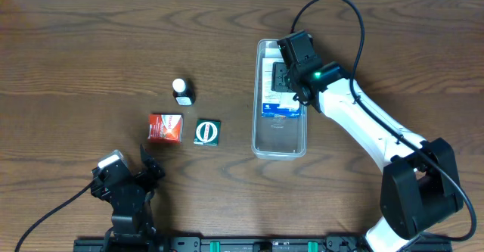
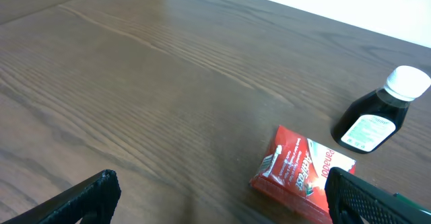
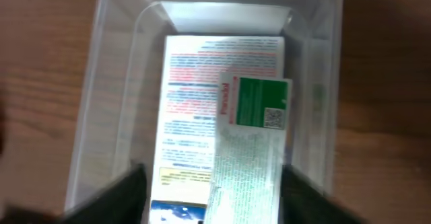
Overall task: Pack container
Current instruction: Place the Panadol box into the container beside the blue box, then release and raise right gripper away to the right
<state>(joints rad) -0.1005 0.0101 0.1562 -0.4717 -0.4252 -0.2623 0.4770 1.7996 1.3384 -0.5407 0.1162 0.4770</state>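
Near the bench's middle, right pincer (image 3: 214, 177) open over the container (image 1: 280, 142), apparently depositing; left pincer (image 2: 222, 187) open, red carton (image 1: 165, 129) likely next.

Container (image 3: 101, 116) cut off below — print on its 2 boxes (image 3: 195, 83) blurred, perhaps illegible.

Left fingers (image 2: 74, 204), right fingers (image 3: 114, 194) apart

right arm (image 1: 363, 119): white links, black joints, green light (image 1: 318, 76), black cable (image 1: 333, 1) | left arm (image 1: 128, 195): black, white block (image 1: 110, 160)
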